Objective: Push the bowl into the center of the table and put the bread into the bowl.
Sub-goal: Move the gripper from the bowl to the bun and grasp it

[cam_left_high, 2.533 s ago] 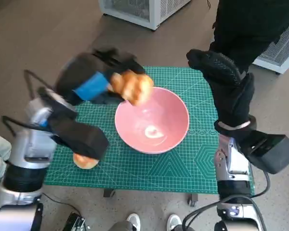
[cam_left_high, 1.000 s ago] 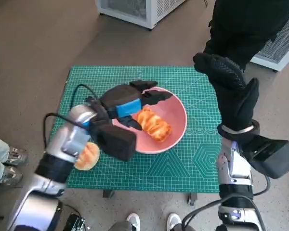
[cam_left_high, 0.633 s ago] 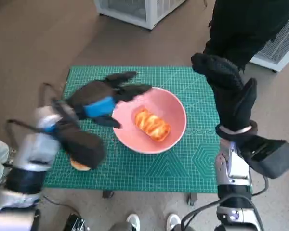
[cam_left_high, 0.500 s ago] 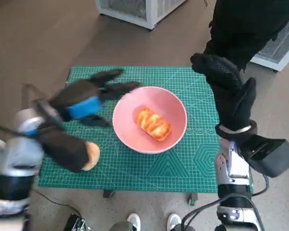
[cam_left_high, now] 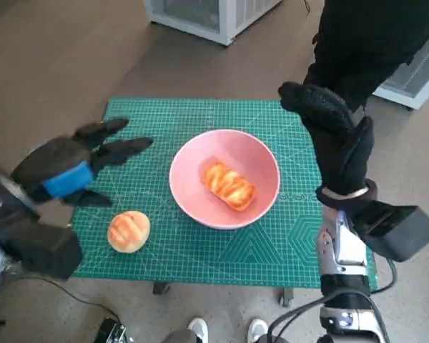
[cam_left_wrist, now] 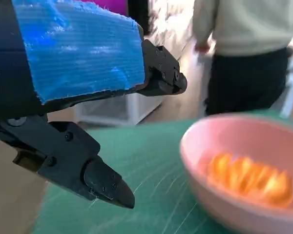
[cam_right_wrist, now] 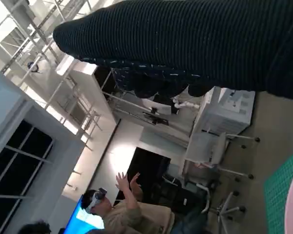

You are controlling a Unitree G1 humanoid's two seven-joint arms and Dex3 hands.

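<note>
Bread (cam_left_high: 228,185) now lies inside the pink bowl (cam_left_high: 261,153), a little toward the side of the well nearest us, and nothing is touching it. A second ago our left hand (cam_left_high: 66,166) hung over the bowl with that loaf under its fingers; since then we have drawn it well clear of the bowl, out over the mat's left edge, fingers spread and holding nothing. The left wrist view agrees: black fingertips (cam_left_wrist: 107,185) stand apart over the green mat (cam_left_high: 164,121), with the bowl and its orange contents beyond them.

We judge the placing step done. The bowl sits close to the middle of the mat, so the push looks finished too.

A second, round bun (cam_left_high: 129,231) rests on the mat to the left of the bowl and nearer to us, apart from its rim. If the task means every piece of bread, that bun is what remains for us.

Our gloved right hand (cam_left_high: 336,136) is raised just beyond the bowl's right side, grasping nothing we can see; whether its fingers are apart we cannot tell.
</note>
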